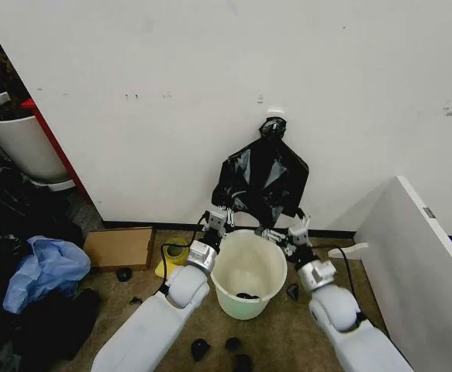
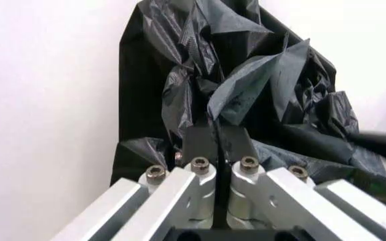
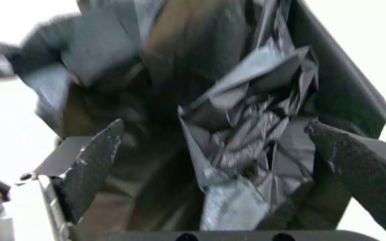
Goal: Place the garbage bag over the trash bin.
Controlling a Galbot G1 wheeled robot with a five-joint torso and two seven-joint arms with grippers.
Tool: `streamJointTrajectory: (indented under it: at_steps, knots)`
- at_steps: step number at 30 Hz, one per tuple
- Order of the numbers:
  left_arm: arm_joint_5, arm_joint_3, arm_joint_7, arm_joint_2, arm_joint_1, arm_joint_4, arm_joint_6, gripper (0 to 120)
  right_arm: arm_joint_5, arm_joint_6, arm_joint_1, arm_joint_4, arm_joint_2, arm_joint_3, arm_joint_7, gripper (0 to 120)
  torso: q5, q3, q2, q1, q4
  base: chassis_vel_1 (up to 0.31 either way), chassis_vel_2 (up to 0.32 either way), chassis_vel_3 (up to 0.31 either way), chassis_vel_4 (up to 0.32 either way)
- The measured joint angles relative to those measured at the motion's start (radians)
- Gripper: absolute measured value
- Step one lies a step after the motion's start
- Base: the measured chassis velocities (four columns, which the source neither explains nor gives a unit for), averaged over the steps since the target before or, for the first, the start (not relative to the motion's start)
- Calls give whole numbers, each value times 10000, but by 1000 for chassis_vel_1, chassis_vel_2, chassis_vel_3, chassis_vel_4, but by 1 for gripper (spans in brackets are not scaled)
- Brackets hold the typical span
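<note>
Garbage bag (image 1: 260, 180) hangs above trash bin (image 1: 249, 271); left hand (image 2: 216, 145) clamped on bag edge, right hand (image 3: 220, 165) spread around bag.

White wall (image 1: 210, 93) behind, large white planter pot (image 1: 20, 139) at far left, pale blue plastic bag (image 1: 43, 267) on dark clutter, flat cardboard piece (image 1: 119, 248) on brown floor (image 1: 280, 337), yellow object (image 1: 171, 256) beside it, white cabinet panel (image 1: 419, 256) at right.
</note>
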Motion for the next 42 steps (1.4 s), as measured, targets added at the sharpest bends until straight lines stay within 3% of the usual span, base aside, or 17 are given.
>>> streamJointTrajectory:
  at_steps: [6, 9, 11, 14, 19, 24, 27, 34, 39, 42]
  knots:
    - [156, -216, 17, -56, 309, -411, -1, 0, -550, -992, 316, -284, -123, -259, 222, 75, 0, 0, 0, 0, -1, 0, 0, 0, 0]
    - [188, -273, 19, -38, 438, -553, 6, 0, -717, -1109, 387, -358, -112, -267, 318, 69, 0, 0, 4, 0, -1, 0, 0, 0, 0]
    - [236, -391, 21, 0, 630, -780, 20, 0, -849, -1226, 429, -451, -71, -269, 379, 55, 0, 0, 4, 0, -1, 0, 0, 0, 0]
    - [266, -458, 26, 28, 720, -877, 20, 0, -948, -1294, 413, -463, -49, -266, 382, 49, 0, 0, 4, 0, -1, 0, 0, 0, 0]
    - [283, -576, 38, 66, 934, -1111, 21, 0, -1219, -1427, 265, -456, -6, -133, 357, 29, 0, 0, 4, 0, -1, 0, 0, 0, 0]
    - [284, -651, 39, 61, 1067, -1257, 12, 0, -853, -1168, 162, -370, 32, -5, 523, 14, 0, 0, 4, 0, -1, 0, 0, 0, 0]
    - [259, -738, 13, 98, 1215, -1382, -19, 0, 402, -311, -103, -102, 64, 128, 283, 0, -1, -1, 4, 0, 0, 0, 0, 0, 0]
    - [46, -1275, -5, 197, 1728, -1800, -255, 0, 2912, 1162, -1118, 941, 134, 347, -616, 0, -1, -1, 2, 0, -1, 0, 0, 0, 0]
    - [-131, -1574, -30, 244, 2181, -2278, -392, 0, 3870, 1299, -1968, 2105, 95, 387, -771, 0, 0, -2, 2, -1, -1, 0, 0, 0, 0]
    - [-164, -1740, -58, 273, 2689, -2669, -510, 0, 3690, 1194, -2671, 2996, -112, 389, -541, 0, -1, -2, 2, -2, -2, 0, 0, 0, 0]
